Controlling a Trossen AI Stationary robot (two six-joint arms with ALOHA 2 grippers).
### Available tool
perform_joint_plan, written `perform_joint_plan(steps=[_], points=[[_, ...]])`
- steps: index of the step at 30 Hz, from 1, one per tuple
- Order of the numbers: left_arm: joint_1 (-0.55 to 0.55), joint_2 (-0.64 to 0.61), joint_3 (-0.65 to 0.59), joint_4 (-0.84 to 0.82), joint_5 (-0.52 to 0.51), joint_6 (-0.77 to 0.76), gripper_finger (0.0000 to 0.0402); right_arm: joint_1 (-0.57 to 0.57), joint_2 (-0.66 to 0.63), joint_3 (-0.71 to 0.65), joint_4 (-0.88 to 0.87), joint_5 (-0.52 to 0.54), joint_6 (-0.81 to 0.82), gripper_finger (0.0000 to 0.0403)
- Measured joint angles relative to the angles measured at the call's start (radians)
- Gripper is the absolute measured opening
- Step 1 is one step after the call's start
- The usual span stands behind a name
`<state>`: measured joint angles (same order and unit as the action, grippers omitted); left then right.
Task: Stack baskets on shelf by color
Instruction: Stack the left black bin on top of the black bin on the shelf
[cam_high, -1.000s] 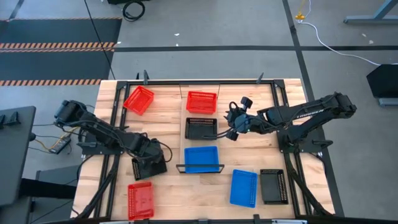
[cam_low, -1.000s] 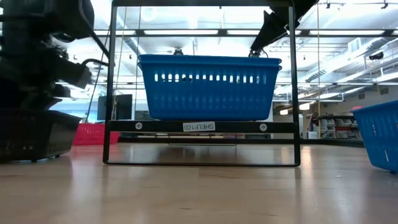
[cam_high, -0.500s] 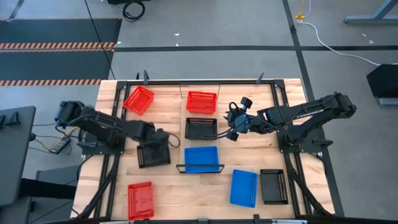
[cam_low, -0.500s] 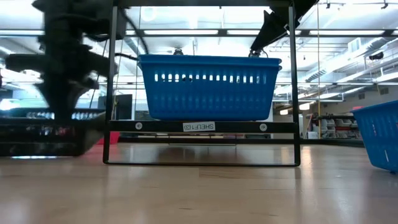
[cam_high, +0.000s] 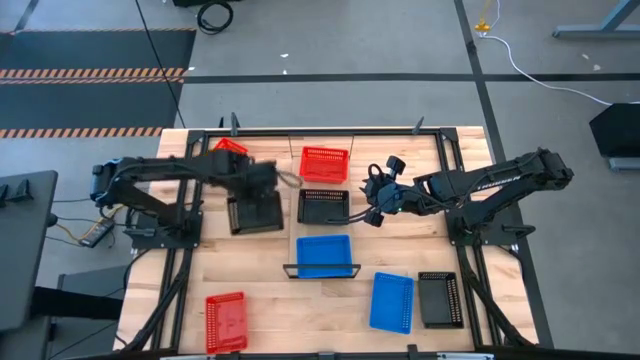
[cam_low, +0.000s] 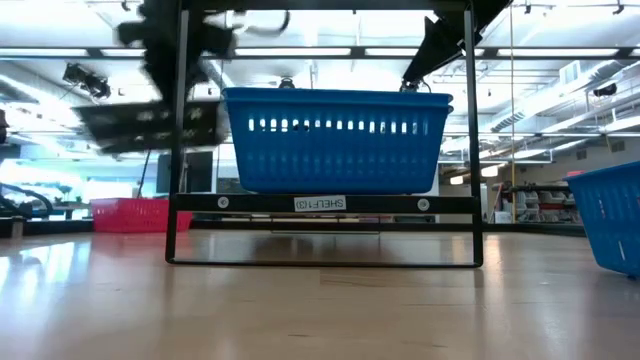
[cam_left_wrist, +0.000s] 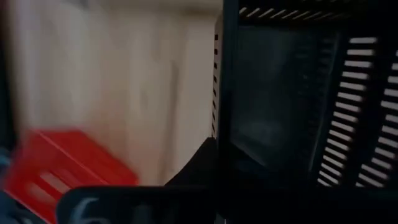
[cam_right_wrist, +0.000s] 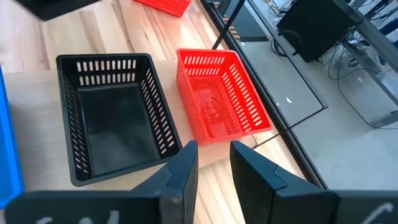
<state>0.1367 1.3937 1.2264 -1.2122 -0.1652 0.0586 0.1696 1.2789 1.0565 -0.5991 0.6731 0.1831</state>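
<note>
My left gripper (cam_high: 263, 188) is shut on a black basket (cam_high: 256, 213), which hangs in the air left of the shelf (cam_high: 290, 240); the low view shows that black basket (cam_low: 150, 125) well above the table. The shelf carries a red basket (cam_high: 324, 163), a black basket (cam_high: 322, 206) and a blue basket (cam_high: 323, 255) in a row. My right gripper (cam_right_wrist: 214, 163) hovers open beside the shelf's black basket (cam_right_wrist: 112, 118) with nothing between its fingers. My left gripper holds the black basket by the rim of its far long wall (cam_left_wrist: 219, 93), coming from above with the fingers pointing down. My own fingers hide where they meet the wall. The basket hangs below them, roughly level and clear of the table.
A red basket (cam_high: 229, 147) lies at the far left, half hidden by my left arm. Another red one (cam_high: 226, 322) sits near the front left. A blue basket (cam_high: 391, 302) and a black one (cam_high: 440, 298) sit front right. The shelf's black frame (cam_low: 325, 204) stands at its near end.
My left gripper has risen and swung toward the table's far edge and the shelf, taking the black basket with it. The basket was resting on the table near the front left and now hangs lifted clear.
</note>
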Motion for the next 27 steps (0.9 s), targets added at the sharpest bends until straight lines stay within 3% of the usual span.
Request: perform_joint_plan(steps=[6,13,19,27], points=[[0.086,0.0,0.129,0.15,0.054,0.143,0.0007,0.0,0.0,0.0,0.0,0.0,-0.002,0.01],[0.115,0.018,0.132,0.427,0.12,0.252,0.0007,0.0,0.0,0.0,0.0,-0.002,0.016,0.01],[0.116,0.088,0.131,0.479,0.236,0.286,0.0007,0.008,0.0,0.001,-0.001,-0.056,0.08,0.01],[0.116,0.187,0.131,0.559,0.257,0.334,0.0008,0.059,-0.053,0.001,-0.08,-0.025,0.129,0.01]])
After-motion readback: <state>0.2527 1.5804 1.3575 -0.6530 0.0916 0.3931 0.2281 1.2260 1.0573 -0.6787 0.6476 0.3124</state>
